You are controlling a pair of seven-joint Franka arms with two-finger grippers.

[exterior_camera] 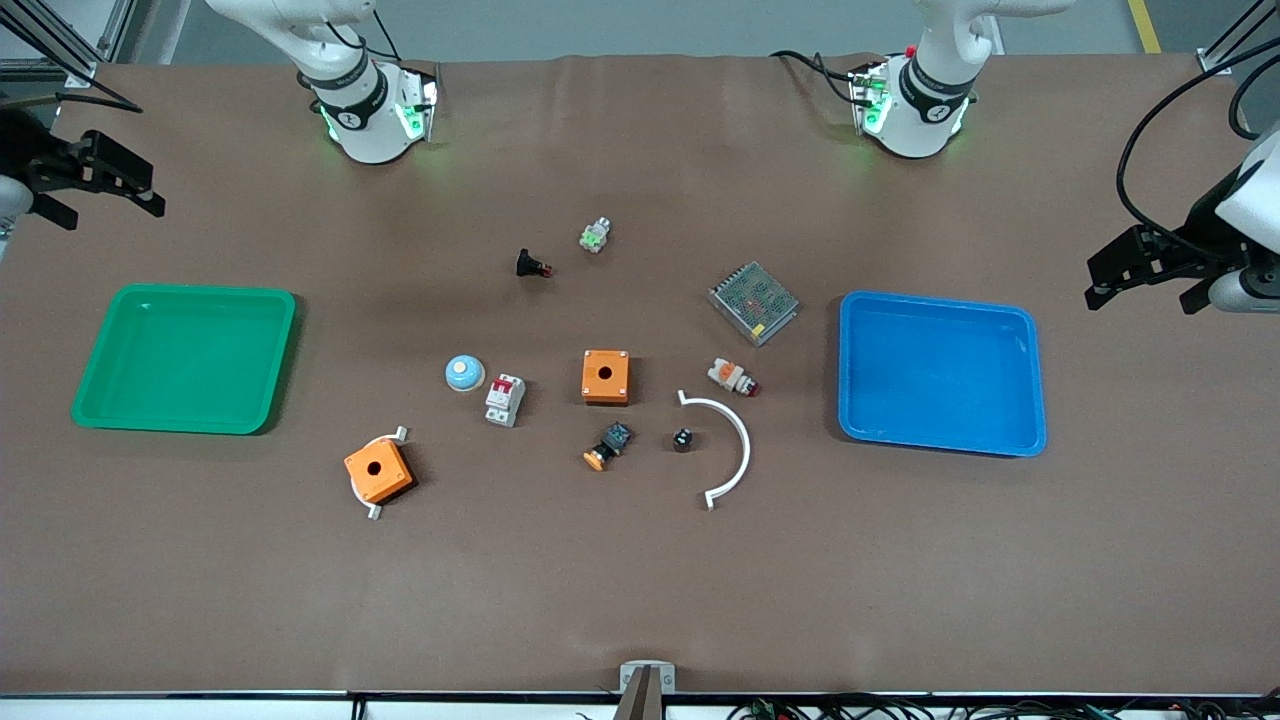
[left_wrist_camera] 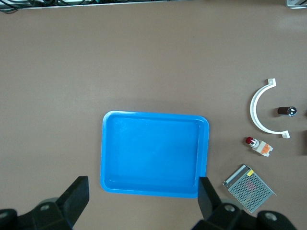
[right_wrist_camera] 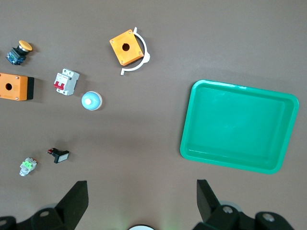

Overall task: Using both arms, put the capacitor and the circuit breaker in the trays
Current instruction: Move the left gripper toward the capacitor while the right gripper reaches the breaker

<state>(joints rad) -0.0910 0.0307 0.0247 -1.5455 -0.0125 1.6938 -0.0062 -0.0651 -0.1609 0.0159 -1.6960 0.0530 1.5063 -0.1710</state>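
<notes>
The capacitor [exterior_camera: 683,439], a tiny black cylinder, stands inside the curve of a white arc piece [exterior_camera: 728,446]; it also shows in the left wrist view [left_wrist_camera: 287,111]. The circuit breaker [exterior_camera: 505,399], white with a red switch, lies beside a blue dome; it also shows in the right wrist view [right_wrist_camera: 65,82]. My left gripper [exterior_camera: 1145,290] is open and empty, up over the table's edge at the left arm's end, by the blue tray [exterior_camera: 1020,330]; its own view [left_wrist_camera: 143,199] looks down on that tray [left_wrist_camera: 108,143]. My right gripper [exterior_camera: 105,195] is open and empty over the right arm's end, by the green tray [exterior_camera: 270,310], as its own view [right_wrist_camera: 142,199] shows.
Between the trays lie two orange boxes [exterior_camera: 606,376] [exterior_camera: 378,471], a blue dome [exterior_camera: 464,373], an orange-capped button [exterior_camera: 609,445], a white-and-orange button [exterior_camera: 732,376], a mesh power supply [exterior_camera: 754,302], a black push-button [exterior_camera: 531,265] and a green-lit button [exterior_camera: 596,236].
</notes>
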